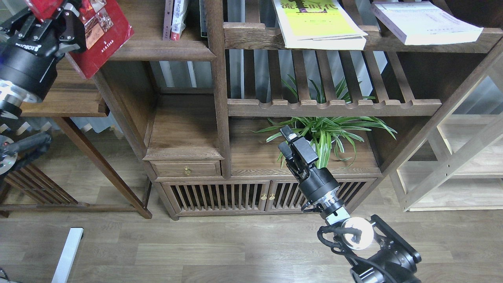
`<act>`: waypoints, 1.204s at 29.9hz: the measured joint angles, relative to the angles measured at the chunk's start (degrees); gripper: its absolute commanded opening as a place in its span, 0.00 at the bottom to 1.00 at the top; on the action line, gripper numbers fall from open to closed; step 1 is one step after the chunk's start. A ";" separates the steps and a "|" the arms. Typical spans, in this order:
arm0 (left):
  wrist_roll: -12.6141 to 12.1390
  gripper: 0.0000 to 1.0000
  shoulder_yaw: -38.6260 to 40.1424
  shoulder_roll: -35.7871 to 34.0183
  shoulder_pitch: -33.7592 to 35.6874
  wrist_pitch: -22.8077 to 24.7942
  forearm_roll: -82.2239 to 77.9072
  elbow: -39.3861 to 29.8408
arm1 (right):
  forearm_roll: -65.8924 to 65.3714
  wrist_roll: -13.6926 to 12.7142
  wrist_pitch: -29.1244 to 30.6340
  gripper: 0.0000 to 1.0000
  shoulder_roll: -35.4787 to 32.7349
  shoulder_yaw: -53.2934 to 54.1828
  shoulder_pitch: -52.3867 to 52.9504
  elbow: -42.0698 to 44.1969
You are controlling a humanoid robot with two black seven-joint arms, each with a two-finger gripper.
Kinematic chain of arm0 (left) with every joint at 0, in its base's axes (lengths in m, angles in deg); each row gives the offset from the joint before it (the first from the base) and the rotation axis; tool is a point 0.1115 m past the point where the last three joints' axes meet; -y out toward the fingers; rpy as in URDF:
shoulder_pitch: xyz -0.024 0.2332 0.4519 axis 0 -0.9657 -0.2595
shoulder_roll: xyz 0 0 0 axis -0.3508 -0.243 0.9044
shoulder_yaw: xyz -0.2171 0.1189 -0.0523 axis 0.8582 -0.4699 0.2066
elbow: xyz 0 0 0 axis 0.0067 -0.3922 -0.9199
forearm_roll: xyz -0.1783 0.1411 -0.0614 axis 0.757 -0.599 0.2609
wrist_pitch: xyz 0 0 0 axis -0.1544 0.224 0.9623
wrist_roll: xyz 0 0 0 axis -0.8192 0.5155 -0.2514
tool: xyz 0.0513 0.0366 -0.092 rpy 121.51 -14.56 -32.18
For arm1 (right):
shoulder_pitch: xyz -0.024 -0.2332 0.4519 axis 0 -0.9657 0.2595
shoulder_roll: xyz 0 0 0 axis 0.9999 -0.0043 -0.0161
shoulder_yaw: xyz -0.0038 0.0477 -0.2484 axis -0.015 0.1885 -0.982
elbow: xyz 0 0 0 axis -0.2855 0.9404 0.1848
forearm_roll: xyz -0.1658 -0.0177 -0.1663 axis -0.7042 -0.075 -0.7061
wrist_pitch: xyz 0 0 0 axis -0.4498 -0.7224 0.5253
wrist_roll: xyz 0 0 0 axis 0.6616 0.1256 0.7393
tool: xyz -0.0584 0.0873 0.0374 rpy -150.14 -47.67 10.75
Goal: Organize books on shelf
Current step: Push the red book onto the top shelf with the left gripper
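1. The red book (103, 36) with cover photos is tilted at the upper left, its lower corner hanging in front of the left end of the dark solid-board shelf (157, 49) with the rounded front edge.
2. The left gripper (59, 15) clasps the red book at its upper left part, fingers pressed on the cover.
3. On that same shelf, further right, a few thin books (176, 19) stand upright against the vertical post.
4. The large yellow-and-white book (318, 23) lies flat on the upper slatted shelf (251, 37) to the right of the post, its near edge overhanging the front rail.
5. The thick white-lavender book (424, 21) lies flat on the same slatted shelf, well to the right of the yellow one and apart from it.
6. The right gripper (292, 141) hangs lower down in front of the cabinet, near a potted green plant (330, 131); it holds nothing, and its jaws are open.
7. Below are a small drawer (186, 169) and slatted cabinet doors (220, 196), above a wood floor (196, 247).
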State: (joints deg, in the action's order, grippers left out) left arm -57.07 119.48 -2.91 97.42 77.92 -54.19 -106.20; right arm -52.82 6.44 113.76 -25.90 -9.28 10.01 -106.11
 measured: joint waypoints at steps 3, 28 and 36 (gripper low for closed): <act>-0.04 0.00 -1.52 0.62 3.34 -0.96 -0.30 1.57 | 0.00 -0.01 0.00 0.95 0.00 -0.07 0.05 0.00; 2.05 0.00 -9.20 1.78 19.02 -0.33 0.26 21.49 | 0.25 0.24 0.00 0.95 0.00 0.95 1.94 -0.22; 3.81 0.00 -12.36 6.01 26.63 -0.20 0.63 31.38 | 0.32 0.24 0.00 0.95 -0.01 1.96 2.61 -0.31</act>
State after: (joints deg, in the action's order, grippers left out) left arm -53.26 107.12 3.11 124.05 77.71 -53.57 -74.82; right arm -52.49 6.68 113.76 -25.91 -7.31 12.62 -106.42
